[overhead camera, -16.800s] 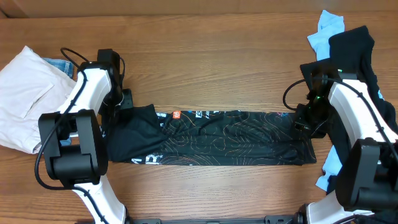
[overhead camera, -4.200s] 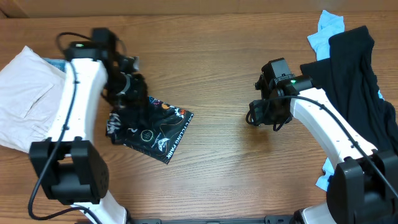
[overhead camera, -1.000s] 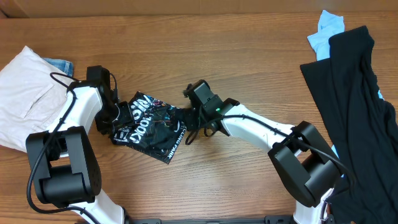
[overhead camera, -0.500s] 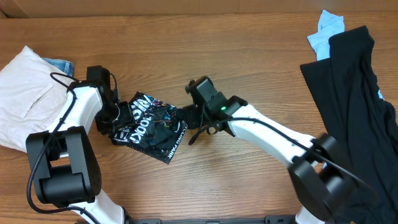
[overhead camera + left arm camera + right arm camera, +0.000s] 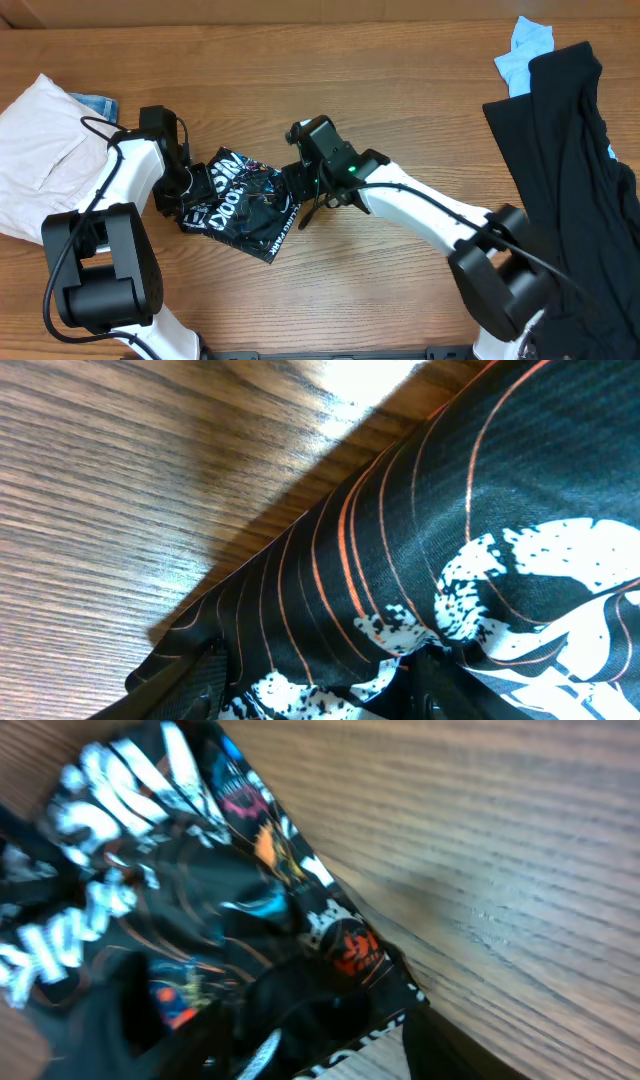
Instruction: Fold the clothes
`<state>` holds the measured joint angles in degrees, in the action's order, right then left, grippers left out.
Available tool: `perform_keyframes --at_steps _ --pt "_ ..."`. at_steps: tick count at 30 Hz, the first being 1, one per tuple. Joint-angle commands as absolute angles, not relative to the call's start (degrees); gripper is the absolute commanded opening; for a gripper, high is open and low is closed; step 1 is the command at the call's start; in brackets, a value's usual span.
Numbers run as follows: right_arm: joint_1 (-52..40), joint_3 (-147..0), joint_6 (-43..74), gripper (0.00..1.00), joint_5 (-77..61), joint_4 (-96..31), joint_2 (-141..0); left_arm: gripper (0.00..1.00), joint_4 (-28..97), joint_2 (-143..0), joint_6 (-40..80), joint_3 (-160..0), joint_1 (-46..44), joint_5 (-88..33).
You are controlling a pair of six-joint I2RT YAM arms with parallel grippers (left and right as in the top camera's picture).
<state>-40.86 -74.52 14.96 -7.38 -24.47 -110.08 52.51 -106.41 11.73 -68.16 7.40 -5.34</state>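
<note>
Two tools flank the partly folded black shirt [image 5: 240, 205], left of centre on the bench [image 5: 400, 120]. My right tool [image 5: 294, 195] stands parted at its edge; whether my left tool [image 5: 190, 196] grips, I cannot tell. Fold looks unfinished; next, grip its right edge and keep folding.

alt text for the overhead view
A black jersey shirt with white lettering lies partly folded on the wooden table, the left tool and right tool at its opposite edges. A white garment lies far left, a black garment and pale blue cloth far right.
</note>
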Motion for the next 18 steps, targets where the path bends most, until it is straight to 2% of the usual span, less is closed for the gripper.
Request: perform_keyframes --at_steps 1,2,4,5,7,9,11,15,16,18 --pt "-40.8 -75.0 14.6 0.49 -9.3 -23.9 -112.8 0.62 52.7 -105.6 12.4 -67.7 7.5 -5.8" --pt "-40.8 -75.0 14.6 0.46 -9.3 -23.9 -113.1 0.62 52.7 -105.6 12.4 -67.7 7.5 -5.8" --pt "-40.8 -75.0 14.6 0.13 -9.2 -24.2 -113.9 0.62 53.0 -105.6 12.4 -67.7 7.5 -5.8" --pt "-40.7 -75.0 14.6 0.04 -9.0 -24.6 -114.0 0.62 53.2 -105.6 12.4 -67.7 7.5 -5.8" --pt "-40.4 -75.0 14.8 0.04 -7.5 -25.7 -114.0 0.61 53.6 -105.6 12.4 -67.7 7.5 -5.8" --pt "-39.6 -75.0 15.0 0.04 -5.3 -28.3 -114.0 0.52 54.2 -105.6 12.4 -67.7 7.5 -5.8" --pt "-39.2 -75.0 16.8 0.04 -2.1 -30.5 -114.0 0.49 54.4 -105.6 12.4 -67.7 7.5 -5.8" --pt "-38.0 -75.0 21.2 0.05 2.9 -35.0 -114.0 0.45 54.4 -105.6 12.5 -67.7 7.5 -5.8" --pt "-37.9 -75.0 21.2 0.08 2.9 -35.0 -114.0 0.45 54.4 -105.6 12.5 -67.7 7.5 -5.8" --pt "-37.9 -75.0 21.0 0.27 2.9 -35.0 -114.0 0.45 54.4 -105.6 12.5 -67.7 7.5 -5.8"
